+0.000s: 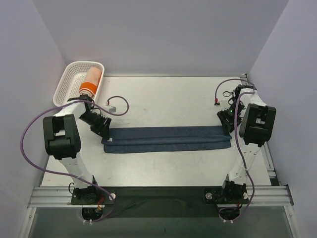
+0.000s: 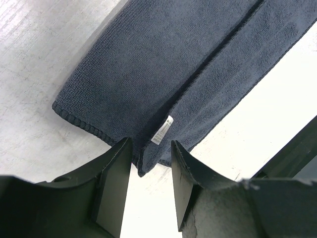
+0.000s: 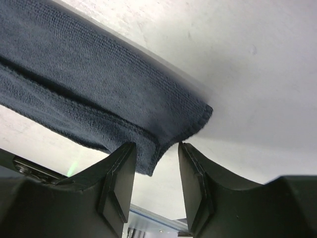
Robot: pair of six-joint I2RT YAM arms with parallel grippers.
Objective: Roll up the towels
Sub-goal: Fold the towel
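The navy-blue towel (image 1: 168, 139) lies folded into a long strip across the middle of the table. My left gripper (image 1: 104, 130) is at its left end, my right gripper (image 1: 227, 123) at its right end. In the left wrist view my left gripper (image 2: 151, 158) is open, with the towel (image 2: 163, 64) corner and its white label (image 2: 162, 130) just at the fingertips. In the right wrist view my right gripper (image 3: 156, 153) is open around the corner of the towel (image 3: 74, 89). The orange towel (image 1: 90, 82), rolled, with a white band, lies in the basket.
The white lattice basket (image 1: 69, 82) stands at the back left corner. A small white block (image 1: 110, 106) with a purple cable lies behind the left gripper. Grey walls close in the table on three sides. A black strip (image 1: 158, 194) runs along the near edge.
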